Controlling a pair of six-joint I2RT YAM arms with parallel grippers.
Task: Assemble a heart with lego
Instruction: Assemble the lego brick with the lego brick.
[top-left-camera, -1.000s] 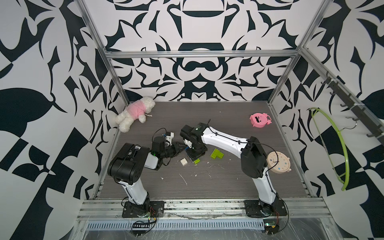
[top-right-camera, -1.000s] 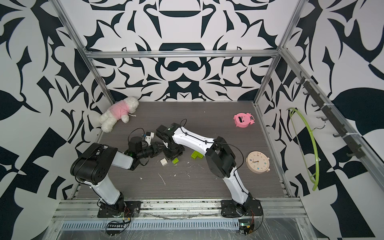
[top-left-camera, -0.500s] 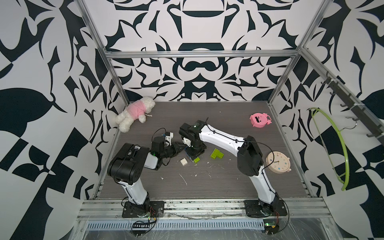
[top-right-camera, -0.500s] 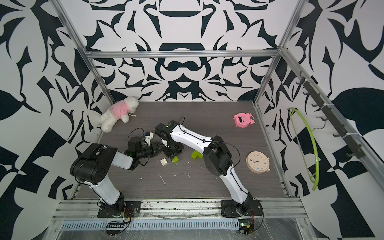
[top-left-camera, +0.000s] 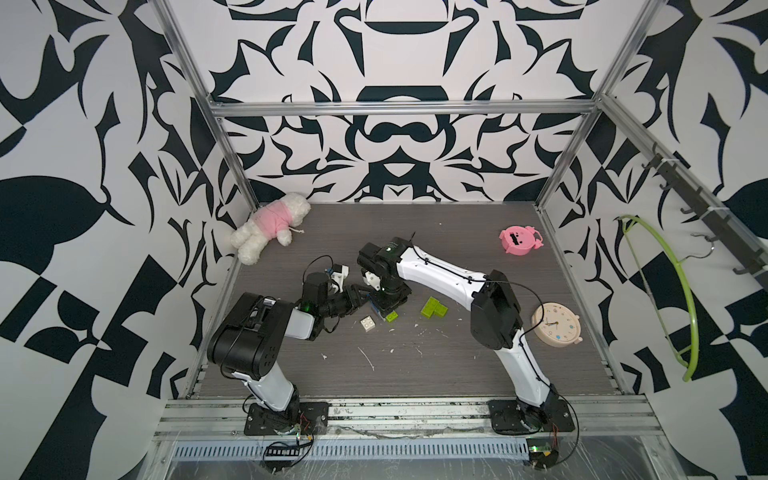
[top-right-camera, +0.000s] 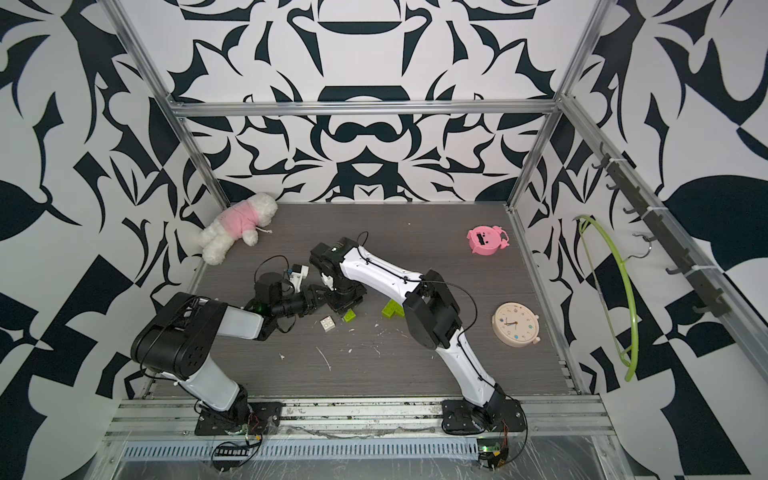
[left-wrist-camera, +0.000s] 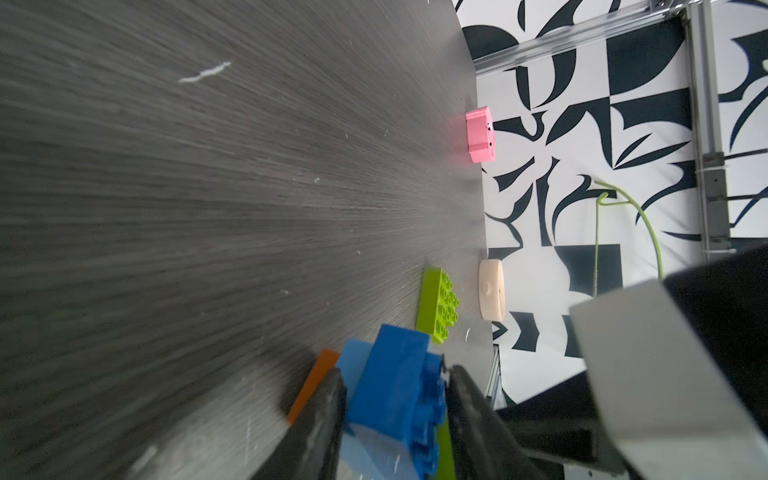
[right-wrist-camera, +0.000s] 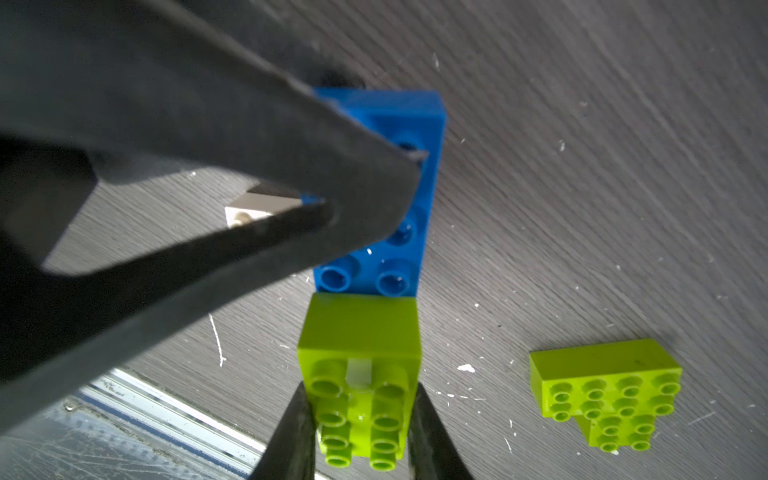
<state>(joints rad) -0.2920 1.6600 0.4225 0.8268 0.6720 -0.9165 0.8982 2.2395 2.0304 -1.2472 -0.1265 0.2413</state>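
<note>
The heart is a small joined stack of lego: a blue brick (left-wrist-camera: 399, 390) with an orange piece (left-wrist-camera: 316, 378) under it. My left gripper (left-wrist-camera: 395, 372) is shut on this stack, one finger on each side, low over the floor (top-left-camera: 360, 300). My right gripper (right-wrist-camera: 360, 392) is shut on a lime-green brick (right-wrist-camera: 359, 332) that butts against the end of the blue brick (right-wrist-camera: 399, 266). In both top views it points down (top-left-camera: 386, 305) beside the left gripper (top-right-camera: 318, 297). A white brick (top-left-camera: 368, 323) lies loose in front.
A loose lime-green stepped cluster (top-left-camera: 433, 308) lies right of the grippers. A beige clock (top-left-camera: 557, 323) and a pink pig-faced toy (top-left-camera: 518, 240) are at the right, and a plush toy (top-left-camera: 270, 226) sits in the back left corner. White crumbs dot the floor.
The right arm's elbow has shifted a little to the left, its gripper staying over the bricks. The left gripper's jaws have eased slightly wider around the blue brick.
</note>
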